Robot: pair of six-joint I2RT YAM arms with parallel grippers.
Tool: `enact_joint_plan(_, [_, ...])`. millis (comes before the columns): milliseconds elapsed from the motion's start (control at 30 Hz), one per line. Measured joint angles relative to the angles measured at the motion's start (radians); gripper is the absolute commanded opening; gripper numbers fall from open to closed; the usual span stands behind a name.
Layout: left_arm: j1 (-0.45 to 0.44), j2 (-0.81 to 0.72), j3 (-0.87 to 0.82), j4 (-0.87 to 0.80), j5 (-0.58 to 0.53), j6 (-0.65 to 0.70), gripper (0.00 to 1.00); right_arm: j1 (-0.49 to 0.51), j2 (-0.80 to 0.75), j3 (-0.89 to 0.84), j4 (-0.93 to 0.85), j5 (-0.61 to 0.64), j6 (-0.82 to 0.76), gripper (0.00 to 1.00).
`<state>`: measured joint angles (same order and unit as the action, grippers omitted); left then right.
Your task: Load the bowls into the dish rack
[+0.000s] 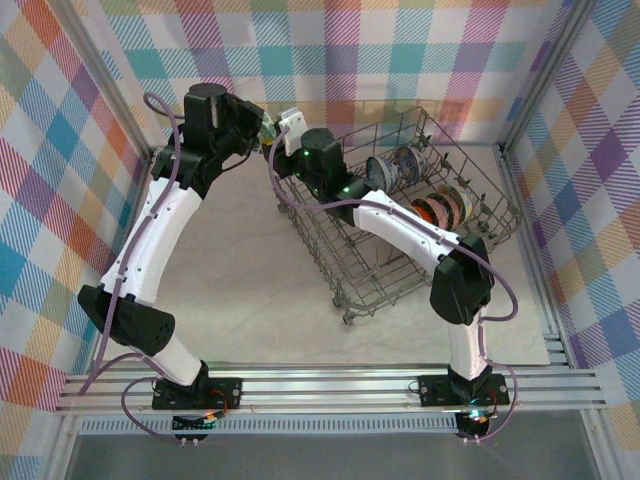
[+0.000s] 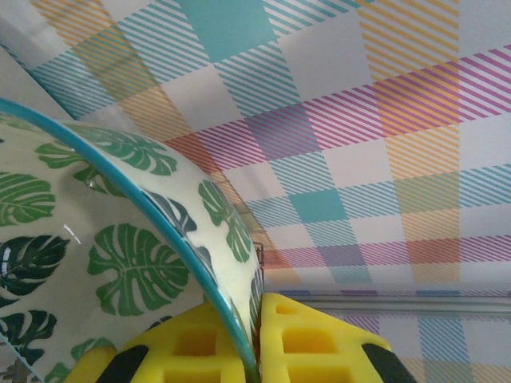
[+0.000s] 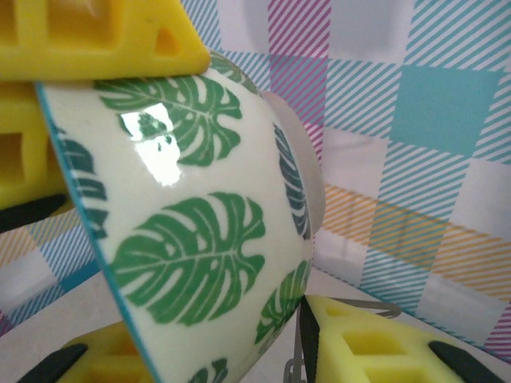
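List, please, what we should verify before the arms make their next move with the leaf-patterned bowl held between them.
1. Left gripper pinches the rim of the bowl: ok.
2. Right gripper has one finger on each side of the bowl: ok.
3. Right gripper clamps firmly enough to take the bowl alone: cannot tell.
4. Dish rack has free tines at its near end: ok, though the right arm hides part of it.
5. Racked bowls stand on edge at the far end, away from the free tines: ok.
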<state>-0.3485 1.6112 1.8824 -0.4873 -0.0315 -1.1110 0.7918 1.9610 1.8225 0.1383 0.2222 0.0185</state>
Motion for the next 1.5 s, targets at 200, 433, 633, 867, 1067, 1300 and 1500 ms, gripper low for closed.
enact_joint_plan(200, [0.0,0.0,0.002,0.002,0.004,-0.001,0.0,0.005,0.0,-0.026,0.061,0.047,0.004,0.36])
enact_joint_plan(433, [-0.001,0.017,0.008,0.0,0.012,-0.004,0.0,0.01,0.0,-0.066,0.13,0.087,0.003,0.31])
enact_joint_plan(633, [-0.004,0.028,0.012,0.0,0.013,-0.019,0.04,0.016,0.0,-0.095,0.179,0.134,0.0,0.24])
enact_joint_plan(867, [-0.011,0.033,0.013,0.014,0.014,-0.031,0.11,0.023,0.0,-0.095,0.185,0.206,-0.004,0.15])
enact_joint_plan(1067, [-0.012,0.039,0.019,0.01,0.049,-0.023,0.19,0.022,0.0,-0.095,0.195,0.24,-0.016,0.11])
enact_joint_plan(1300, [-0.018,0.051,0.03,0.012,0.087,0.015,0.35,0.013,-0.002,-0.093,0.184,0.276,-0.027,0.09])
enact_joint_plan(1500, [-0.018,0.051,0.038,0.021,0.1,0.045,0.46,0.013,-0.002,-0.06,0.119,0.291,-0.018,0.08])
